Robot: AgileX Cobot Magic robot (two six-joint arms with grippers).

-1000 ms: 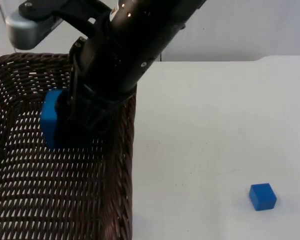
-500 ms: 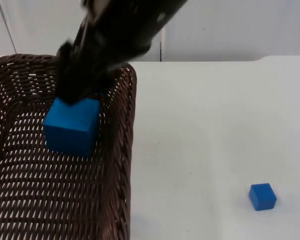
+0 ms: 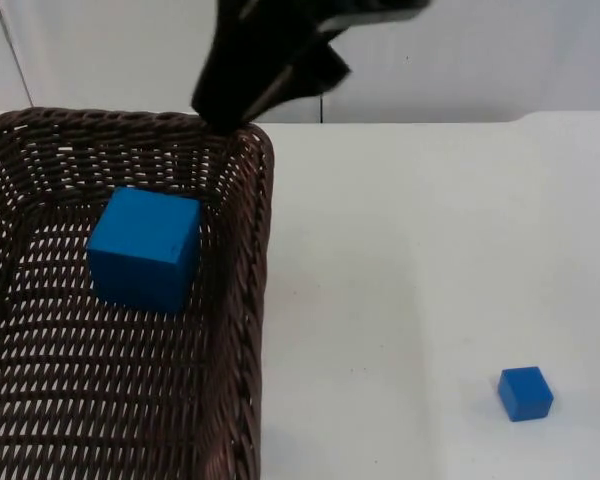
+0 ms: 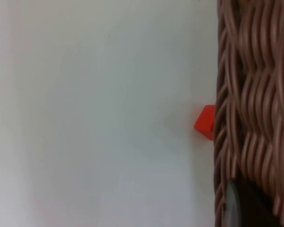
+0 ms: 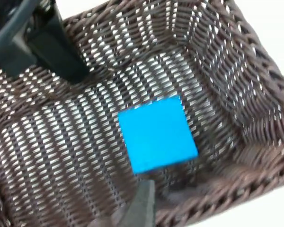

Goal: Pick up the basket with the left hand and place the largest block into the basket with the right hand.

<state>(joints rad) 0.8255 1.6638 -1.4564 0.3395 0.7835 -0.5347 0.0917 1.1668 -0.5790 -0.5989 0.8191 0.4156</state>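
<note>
The dark brown wicker basket (image 3: 245,300) fills the left side of the top view. Inside it, the large blue block (image 3: 143,250) rests on the woven floor, free of any finger. My right gripper (image 3: 242,108) hangs open above the basket's far right corner, clear of the block (image 5: 157,133). In the right wrist view my left gripper (image 5: 61,61) is shut on the basket's rim (image 5: 255,56). The basket wall (image 4: 255,94) runs close by my left fingertip (image 4: 236,208).
A small blue block (image 3: 525,392) lies on the white table (image 3: 410,250) at the front right. A small red block (image 4: 206,123) sits on the table beside the basket's outer wall.
My right gripper has let go of the large blue block and risen up and back out of the basket. The block stays on the basket floor. The basket has not moved.
</note>
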